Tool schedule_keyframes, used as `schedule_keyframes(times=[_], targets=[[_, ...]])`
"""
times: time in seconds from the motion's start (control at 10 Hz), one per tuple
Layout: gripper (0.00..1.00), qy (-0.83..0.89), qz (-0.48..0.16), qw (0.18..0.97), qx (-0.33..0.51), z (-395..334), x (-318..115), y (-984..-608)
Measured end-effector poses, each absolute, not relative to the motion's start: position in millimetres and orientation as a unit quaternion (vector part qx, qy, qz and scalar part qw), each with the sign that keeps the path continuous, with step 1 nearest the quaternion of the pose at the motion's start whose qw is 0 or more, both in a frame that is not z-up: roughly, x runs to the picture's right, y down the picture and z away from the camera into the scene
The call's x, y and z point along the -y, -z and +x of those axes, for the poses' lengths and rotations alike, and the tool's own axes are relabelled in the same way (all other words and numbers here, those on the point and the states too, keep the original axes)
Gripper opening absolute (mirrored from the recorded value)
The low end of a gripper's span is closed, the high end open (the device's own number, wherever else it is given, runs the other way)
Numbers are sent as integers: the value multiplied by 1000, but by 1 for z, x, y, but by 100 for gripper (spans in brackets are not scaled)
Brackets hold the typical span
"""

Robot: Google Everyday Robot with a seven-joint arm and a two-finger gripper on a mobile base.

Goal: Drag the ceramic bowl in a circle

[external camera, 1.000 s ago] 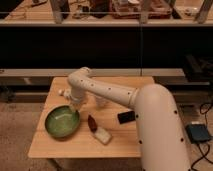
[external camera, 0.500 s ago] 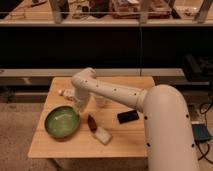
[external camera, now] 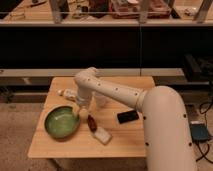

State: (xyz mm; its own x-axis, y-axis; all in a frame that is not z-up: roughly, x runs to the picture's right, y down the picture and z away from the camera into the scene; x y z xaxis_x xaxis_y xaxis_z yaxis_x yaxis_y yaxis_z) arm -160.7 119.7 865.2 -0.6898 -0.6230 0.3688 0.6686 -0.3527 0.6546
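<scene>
The ceramic bowl (external camera: 62,121) is wide, shallow and glossy green. It sits on the left front part of the wooden table (external camera: 125,142). My white arm reaches from the right foreground across the table. My gripper (external camera: 78,109) hangs down at the bowl's right far rim, at or just over its edge. I cannot tell whether it touches the rim.
A small brown bottle (external camera: 92,122) and a white packet (external camera: 102,135) lie just right of the bowl. A black flat object (external camera: 128,116) lies further right. A pale bottle (external camera: 67,94) lies at the back left. Dark shelving stands behind the table.
The arm has shifted slightly, with the elbow moving right and the gripper moving sideways toward the bowl's right rim. The bowl stays in about the same place.
</scene>
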Motion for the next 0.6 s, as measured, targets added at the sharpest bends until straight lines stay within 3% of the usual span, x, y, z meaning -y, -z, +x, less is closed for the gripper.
schedule_keyframes(times=[0.4, 0.5, 0.6], targets=[[80, 815, 9, 395, 424, -184, -112, -861], [78, 819, 5, 384, 427, -190, -116, -863], [69, 824, -12, 364, 433, -202, -125, -869]])
